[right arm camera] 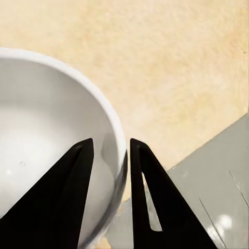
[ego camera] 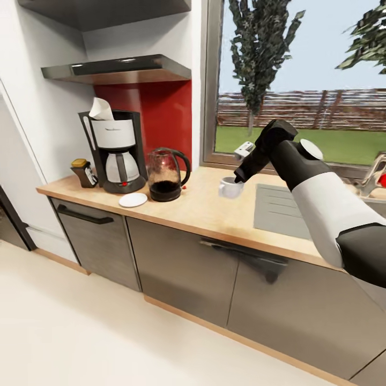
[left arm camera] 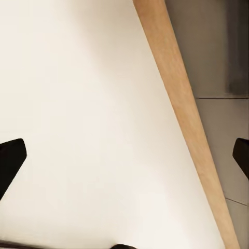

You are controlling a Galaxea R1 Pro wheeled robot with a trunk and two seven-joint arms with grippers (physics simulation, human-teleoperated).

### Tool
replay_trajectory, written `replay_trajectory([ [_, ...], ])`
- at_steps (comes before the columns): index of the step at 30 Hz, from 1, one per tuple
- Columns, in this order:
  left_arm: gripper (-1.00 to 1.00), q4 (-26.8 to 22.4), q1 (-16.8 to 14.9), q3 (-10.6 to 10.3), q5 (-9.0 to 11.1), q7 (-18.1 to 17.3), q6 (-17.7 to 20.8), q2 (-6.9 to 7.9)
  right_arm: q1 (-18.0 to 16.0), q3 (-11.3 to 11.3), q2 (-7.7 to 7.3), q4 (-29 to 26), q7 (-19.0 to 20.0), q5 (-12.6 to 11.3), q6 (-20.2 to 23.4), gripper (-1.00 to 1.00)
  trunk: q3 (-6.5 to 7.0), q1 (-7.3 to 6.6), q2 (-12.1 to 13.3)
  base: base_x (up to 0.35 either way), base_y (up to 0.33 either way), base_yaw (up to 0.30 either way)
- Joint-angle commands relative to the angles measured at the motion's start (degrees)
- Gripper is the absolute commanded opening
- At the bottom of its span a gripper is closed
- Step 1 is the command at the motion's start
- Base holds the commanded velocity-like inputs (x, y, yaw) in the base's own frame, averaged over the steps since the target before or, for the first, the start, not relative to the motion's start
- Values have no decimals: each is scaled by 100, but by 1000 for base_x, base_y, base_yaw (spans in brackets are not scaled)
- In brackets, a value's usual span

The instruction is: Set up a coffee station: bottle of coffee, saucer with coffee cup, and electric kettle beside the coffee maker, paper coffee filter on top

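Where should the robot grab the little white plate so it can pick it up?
Judging by shape, the saucer lies flat on the countertop, so its thin rim is the only part to pinch. The front edge, facing the room, looks best: the coffee maker and electric kettle crowd behind it. The right end effector already holds the coffee cup by its rim the same way.

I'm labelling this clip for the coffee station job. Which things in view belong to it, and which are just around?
Job:
coffee maker
paper filter
coffee bottle
kettle
saucer
coffee cup, in the right hand

Just around:
sink
tap
shelves
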Motion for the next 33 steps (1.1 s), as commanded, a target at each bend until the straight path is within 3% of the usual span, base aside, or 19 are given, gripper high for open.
replay_trajectory([
  [1,100,3,-3,45,-22,-20,23,0,-7,16,-3,-6,61,49,34,-100,-6,0,-3,7,308,0],
  [9,100,3,-5,45,-22,-21,23,1,-7,22,-4,-6,65,48,34,-100,-6,0,-3,2,297,0],
  [25,100,3,-3,45,-22,-19,23,44,-7,23,4,-15,77,5,26,-100,-6,0,-3,86,112,-3],
  [33,100,3,-3,45,-22,-17,23,44,-4,15,5,-15,78,-17,25,-100,7,0,-3,5,72,-129],
])
